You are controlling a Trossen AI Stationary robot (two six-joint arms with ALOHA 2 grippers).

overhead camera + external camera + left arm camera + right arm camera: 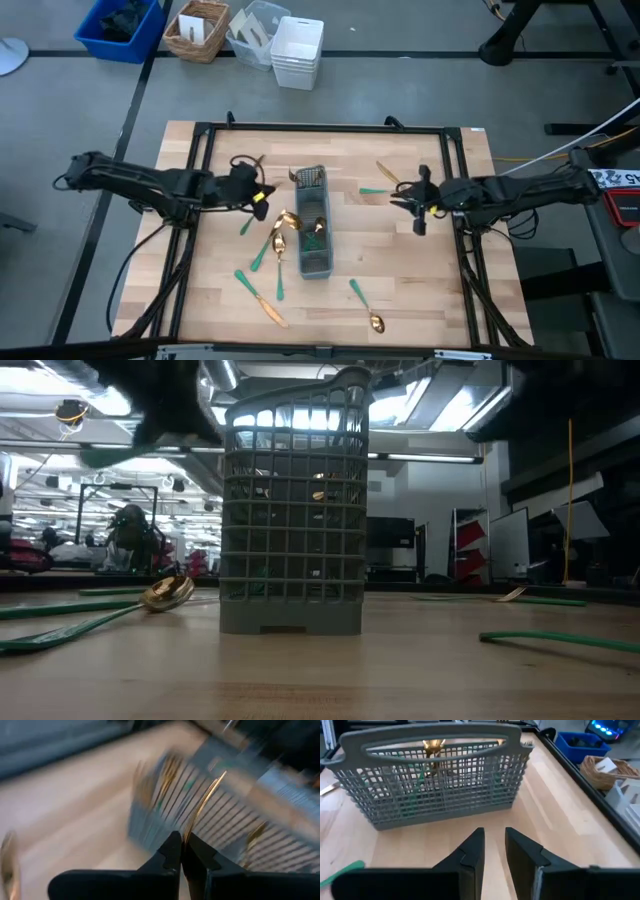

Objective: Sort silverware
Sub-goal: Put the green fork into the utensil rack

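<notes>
Wrist-view only: left gripper (182, 851) pinching knife (202, 805)

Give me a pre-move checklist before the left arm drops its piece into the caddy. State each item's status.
1. Left gripper shut on a gold piece: ok.
2. Which kind of piece it is: cannot tell.
3. Left gripper over the grey caddy: not ok, it sits beside the caddy's left side.
4. Caddy upright on the table: ok.
5. Right gripper open, empty, clear of the caddy: ok.
6. Loose silverware, like the spoon, remaining: ok.
</notes>
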